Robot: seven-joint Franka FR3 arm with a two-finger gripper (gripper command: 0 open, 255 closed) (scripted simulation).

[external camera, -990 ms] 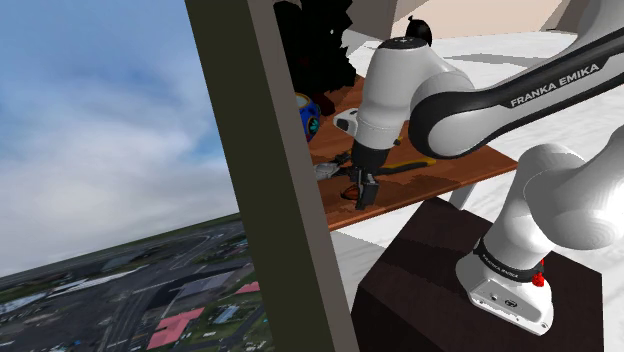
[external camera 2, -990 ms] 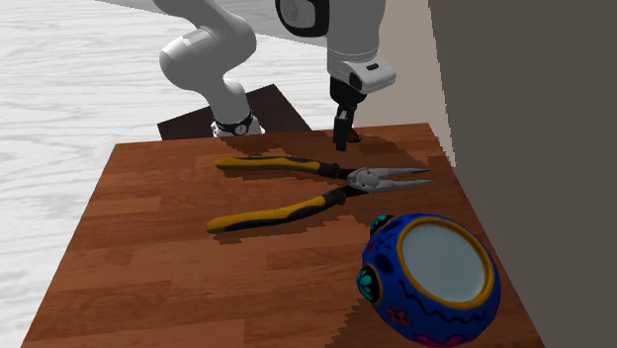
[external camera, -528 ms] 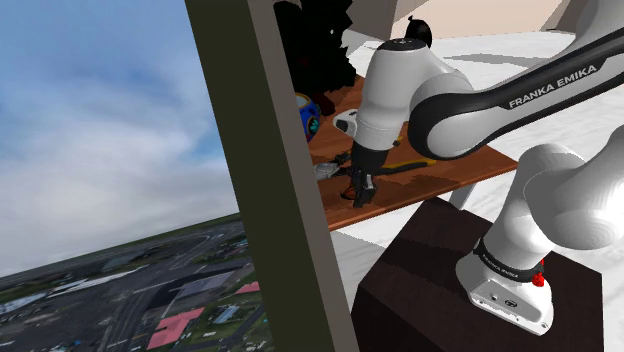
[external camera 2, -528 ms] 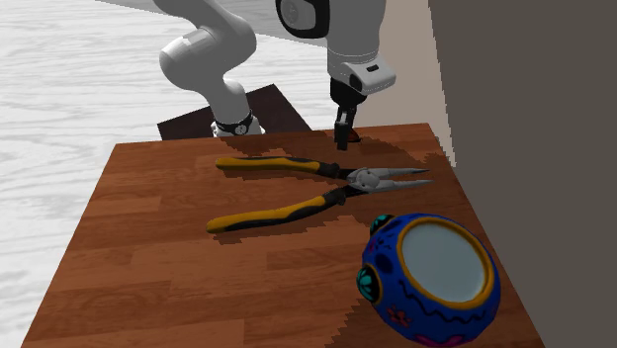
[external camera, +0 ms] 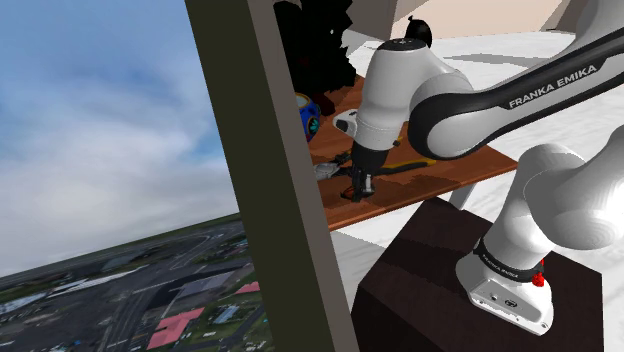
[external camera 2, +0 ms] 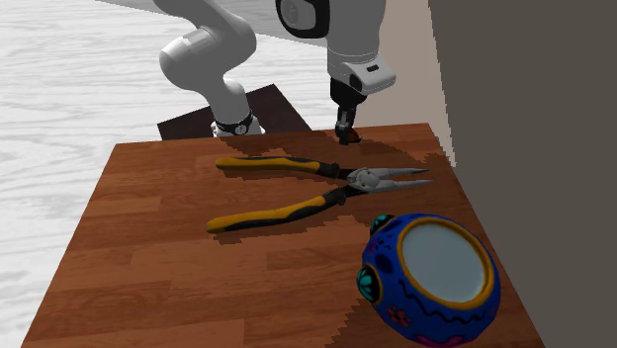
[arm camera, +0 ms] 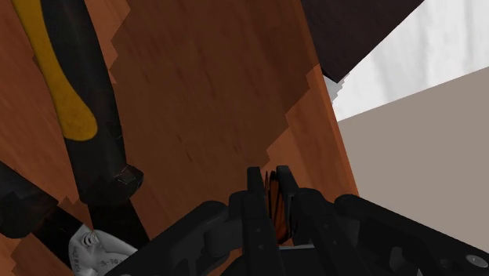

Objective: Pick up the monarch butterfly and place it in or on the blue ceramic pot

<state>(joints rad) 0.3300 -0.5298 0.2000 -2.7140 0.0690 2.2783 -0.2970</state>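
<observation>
Clasping the butterfly (arm camera: 273, 205) edge-on, the gripper (arm camera: 268, 179) is clenched on it: in the wrist view a thin orange-brown sliver with dark stripes sits pinched in the narrow gap, and both black fingers (arm camera: 255, 188) press against its faces; so the task's thing is in the hand, not lying on the table (arm camera: 211, 94). Just beside the hand, the pliers (arm camera: 69, 90) show a yellow-and-black handle and a grey pivot, apart from the fingers.

In the second exterior view the gripper (external camera 2: 344, 130) hangs over the far edge of the table (external camera 2: 148, 267), the edge nearest the dark stand (external camera 2: 269, 103); over the last second it has stayed at about the same height while its fingers closed, and the shoulder view shows the same closing of the fingers (external camera: 358, 184); the pliers (external camera 2: 326, 188) and the pot (external camera 2: 430, 282) have not shifted at all. That reads as the grasp made and the lift not yet begun; the carry and the release are left.

Farther from the hand, the open pliers lie between it and the blue pot, whose orange-rimmed mouth shows as a pale disc tipped toward that camera; the pot stands well apart from the gripper, toward the table's opposite end, so the route probably passes over the pliers and wants more height first; a thin wing held on edge may slip if the move is hurried.
</observation>
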